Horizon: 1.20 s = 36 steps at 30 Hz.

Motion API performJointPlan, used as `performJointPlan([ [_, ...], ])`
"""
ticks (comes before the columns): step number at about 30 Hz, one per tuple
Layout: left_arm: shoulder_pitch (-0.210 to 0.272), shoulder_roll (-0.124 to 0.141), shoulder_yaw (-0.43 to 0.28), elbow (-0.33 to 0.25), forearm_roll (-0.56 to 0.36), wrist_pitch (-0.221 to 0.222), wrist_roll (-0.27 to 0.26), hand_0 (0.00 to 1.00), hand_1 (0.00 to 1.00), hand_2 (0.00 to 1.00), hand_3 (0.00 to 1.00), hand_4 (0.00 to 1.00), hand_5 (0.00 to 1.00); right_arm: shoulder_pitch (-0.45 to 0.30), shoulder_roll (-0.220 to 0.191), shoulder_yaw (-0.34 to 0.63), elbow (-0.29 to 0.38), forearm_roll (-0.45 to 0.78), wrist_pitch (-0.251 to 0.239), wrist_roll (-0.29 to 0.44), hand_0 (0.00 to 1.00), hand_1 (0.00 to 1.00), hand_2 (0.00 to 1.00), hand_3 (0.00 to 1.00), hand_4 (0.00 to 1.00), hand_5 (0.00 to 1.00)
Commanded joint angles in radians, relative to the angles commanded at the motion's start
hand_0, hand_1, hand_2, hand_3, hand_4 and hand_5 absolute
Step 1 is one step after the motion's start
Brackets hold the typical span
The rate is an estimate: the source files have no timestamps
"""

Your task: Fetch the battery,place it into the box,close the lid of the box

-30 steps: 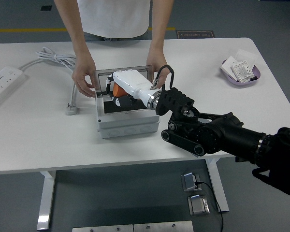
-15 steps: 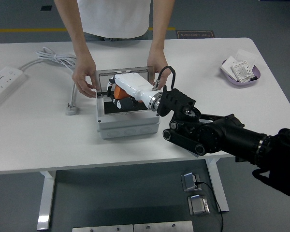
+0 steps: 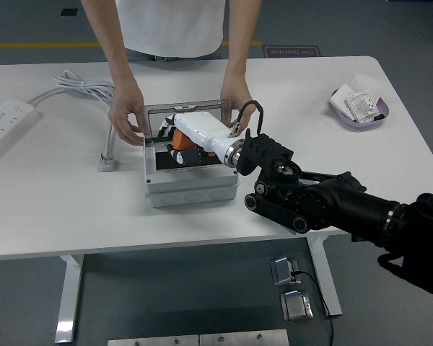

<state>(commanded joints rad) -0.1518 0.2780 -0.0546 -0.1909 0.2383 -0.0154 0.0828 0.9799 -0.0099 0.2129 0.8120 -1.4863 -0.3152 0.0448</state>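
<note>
A grey box (image 3: 191,189) stands in the middle of the table, its inside lined in black. A person at the far side holds its clear lid (image 3: 187,108) upright, one hand (image 3: 126,115) at its left edge and the other hand (image 3: 234,92) at its right. My right hand (image 3: 179,144), white at the end of the black arm, reaches from the right into the open box. Its fingers curl down around an orange and black battery (image 3: 182,142), low inside the box. The battery's underside is hidden by my fingers.
A white power strip (image 3: 3,122) lies at the far left, with its cable (image 3: 79,86) and plug (image 3: 107,162) beside the box. A purple dish (image 3: 359,108) of small packets sits at the back right. The table's near edge runs just below the box.
My right hand has shifted slightly right and lower into the box with the battery. The person's hands stay on the lid.
</note>
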Motion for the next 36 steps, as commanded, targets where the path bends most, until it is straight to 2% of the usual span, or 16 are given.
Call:
performJointPlan([
  [7,0.001,-0.001,0.007,-0.001,-0.004,0.001,-0.003,0.699,0.732,0.712,0.687,0.631,0.438,-0.013,-0.005,0.004,0.002,0.003,0.003,0.002,0.643,0.62,0.653,0.704,0.652,0.048],
  [11,0.006,-0.002,0.012,-0.002,-0.01,0.001,-0.004,0.699,0.732,0.711,0.685,0.623,0.432,-0.02,-0.02,0.011,0.033,0.025,0.004,-0.001,0.644,0.613,0.651,0.699,0.663,0.057],
  [18,0.024,0.001,0.039,-0.002,-0.057,0.004,-0.013,0.699,0.732,0.711,0.684,0.619,0.431,-0.032,-0.141,0.063,0.201,0.169,0.03,-0.028,0.647,0.602,0.646,0.688,0.666,0.057],
  [21,0.031,0.002,0.028,0.0,-0.053,0.003,-0.009,0.699,0.732,0.711,0.684,0.619,0.431,-0.019,-0.187,0.092,0.278,0.203,0.052,-0.052,0.647,0.602,0.646,0.688,0.666,0.057],
  [23,0.033,0.003,0.017,0.002,-0.045,0.003,-0.004,0.699,0.732,0.711,0.684,0.612,0.424,0.0,-0.207,0.11,0.333,0.222,0.067,-0.066,0.643,0.586,0.646,0.671,0.669,0.075],
  [26,0.034,0.003,0.01,0.002,-0.039,0.002,-0.002,0.699,0.732,0.711,0.684,0.612,0.424,0.025,-0.212,0.122,0.382,0.237,0.077,-0.073,0.643,0.586,0.646,0.671,0.669,0.075],
  [29,0.03,0.002,0.007,0.001,-0.035,0.002,0.0,0.699,0.732,0.711,0.683,0.608,0.422,0.059,-0.201,0.118,0.369,0.256,0.082,-0.072,0.643,0.574,0.641,0.665,0.669,0.079],
  [36,0.016,0.002,-0.015,-0.001,0.0,0.0,0.01,0.699,0.732,0.711,0.684,0.605,0.42,0.142,-0.139,0.057,0.216,0.338,0.107,-0.045,0.643,0.573,0.64,0.671,0.671,0.077],
])
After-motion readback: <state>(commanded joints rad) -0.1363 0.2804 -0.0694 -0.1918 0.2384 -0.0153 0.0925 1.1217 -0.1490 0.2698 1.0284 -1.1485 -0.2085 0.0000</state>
